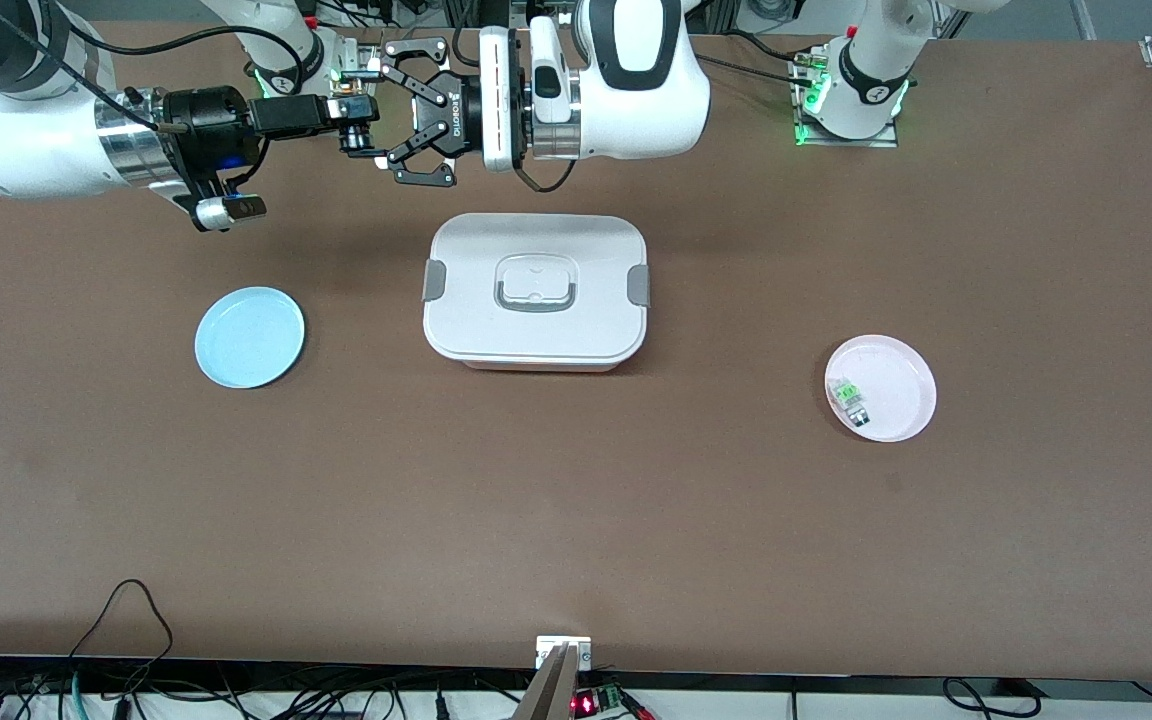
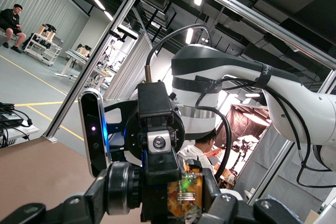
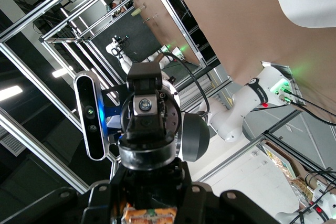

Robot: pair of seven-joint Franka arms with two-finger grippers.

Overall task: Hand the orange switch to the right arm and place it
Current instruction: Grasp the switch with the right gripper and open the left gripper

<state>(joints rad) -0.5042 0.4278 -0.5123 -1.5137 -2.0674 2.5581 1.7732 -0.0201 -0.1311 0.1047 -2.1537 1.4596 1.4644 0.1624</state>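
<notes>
While both arms meet in the air above the tabletop (image 1: 576, 520), left gripper (image 1: 383, 108) and right gripper (image 1: 368, 125) both pinch the orange switch (image 2: 184, 198) (barely visible).

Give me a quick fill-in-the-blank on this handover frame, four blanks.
1. Both hands meet in the air on the orange ____.
2. The white box has its lid ____.
3. The small green part lies on the ____ plate.
4. The blue plate lies toward the ____ arm's end.

Missing: switch; on; pink; right
</notes>
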